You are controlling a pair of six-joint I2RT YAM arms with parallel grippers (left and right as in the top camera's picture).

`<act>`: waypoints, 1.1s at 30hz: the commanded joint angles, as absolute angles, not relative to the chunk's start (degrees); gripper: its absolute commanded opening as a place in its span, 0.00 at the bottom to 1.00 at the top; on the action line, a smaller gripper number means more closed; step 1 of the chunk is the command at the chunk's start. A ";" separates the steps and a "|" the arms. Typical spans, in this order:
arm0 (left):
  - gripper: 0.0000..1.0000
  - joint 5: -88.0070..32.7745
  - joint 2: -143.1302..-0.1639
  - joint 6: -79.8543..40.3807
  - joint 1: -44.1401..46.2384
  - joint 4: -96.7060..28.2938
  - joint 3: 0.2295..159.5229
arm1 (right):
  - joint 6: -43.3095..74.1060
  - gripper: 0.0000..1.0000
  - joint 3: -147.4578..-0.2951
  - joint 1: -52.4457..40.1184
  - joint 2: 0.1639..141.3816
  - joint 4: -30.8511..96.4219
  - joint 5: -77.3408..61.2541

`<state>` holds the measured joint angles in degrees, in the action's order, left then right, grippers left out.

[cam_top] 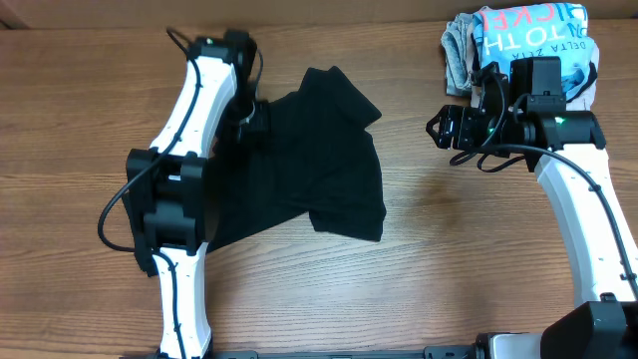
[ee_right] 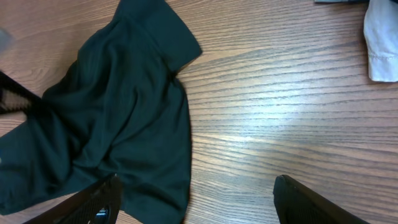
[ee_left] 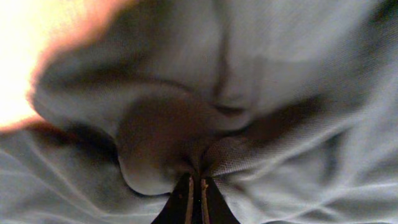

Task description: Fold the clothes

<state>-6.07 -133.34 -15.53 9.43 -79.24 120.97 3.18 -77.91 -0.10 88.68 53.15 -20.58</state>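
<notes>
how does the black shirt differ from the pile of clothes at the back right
The black shirt is one plain dark piece; the pile mixes light blue printed cloth with grey. The shirt lies spread and rumpled mid-table; the pile is bunched at the far edge. The left gripper is pinched on the shirt; the right gripper is open, holding nothing from the pile. Both rest on the table.

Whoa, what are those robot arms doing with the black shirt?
They are working on folding clothes. The left hand pinches a bunch of the black shirt, which lies crumpled on the table, not folded yet. The right hand is open and holds nothing, hovering over bare wood beside the shirt. A pile of other clothes sits at the table's far right corner.
</notes>
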 commanded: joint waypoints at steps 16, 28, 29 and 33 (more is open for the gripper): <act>0.82 22.87 -133.93 -7.70 9.17 -51.05 135.92 | 3.25 0.81 -78.98 -0.36 88.86 52.80 -20.40; 1.00 8.49 -125.32 -7.92 9.34 -75.83 141.84 | 3.70 0.73 -79.40 -0.36 88.31 51.99 -22.79; 1.00 7.35 -124.05 -7.92 9.34 -78.22 142.12 | 3.73 0.73 -79.40 -0.38 87.94 52.12 -23.40; 1.00 5.30 -119.22 -11.07 9.34 -85.23 142.23 | 5.76 0.81 -79.42 -0.38 85.69 53.47 -24.10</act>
<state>9.15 -125.78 -8.91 9.34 -83.48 139.65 4.14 -77.91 -0.10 88.53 53.19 -22.63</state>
